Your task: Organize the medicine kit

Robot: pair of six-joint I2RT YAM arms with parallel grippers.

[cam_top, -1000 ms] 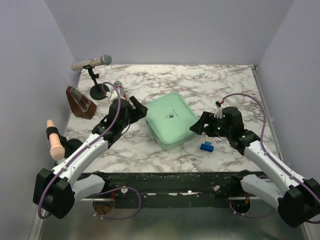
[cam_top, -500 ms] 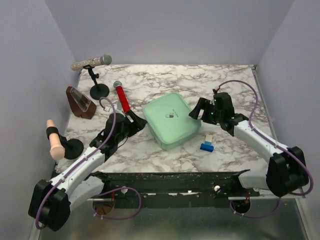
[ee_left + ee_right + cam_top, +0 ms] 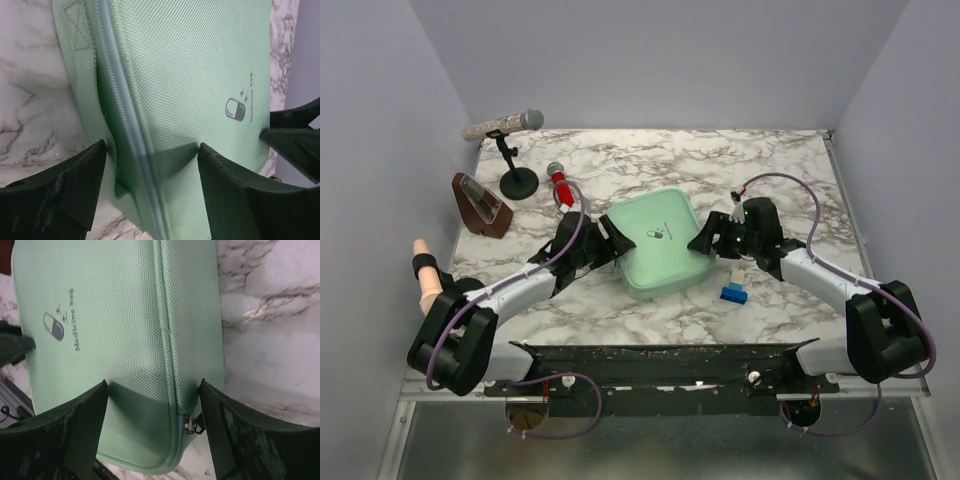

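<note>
The left gripper [image 3: 150, 190] and right gripper [image 3: 152, 425], fingers apart, straddle opposite edges of the mint-green zippered fabric medicine kit [image 3: 658, 245].

Pretty bare setup: a white marble-look worktop with grey veining [image 3: 740, 165], boxed in by a plain pale lavender back wall [image 3: 660, 60] and matching side walls. A black metal rail [image 3: 660, 352] runs along the worktop's near edge, with a dull grey metal sheet [image 3: 670, 450] below. The light is soft and even.
</note>
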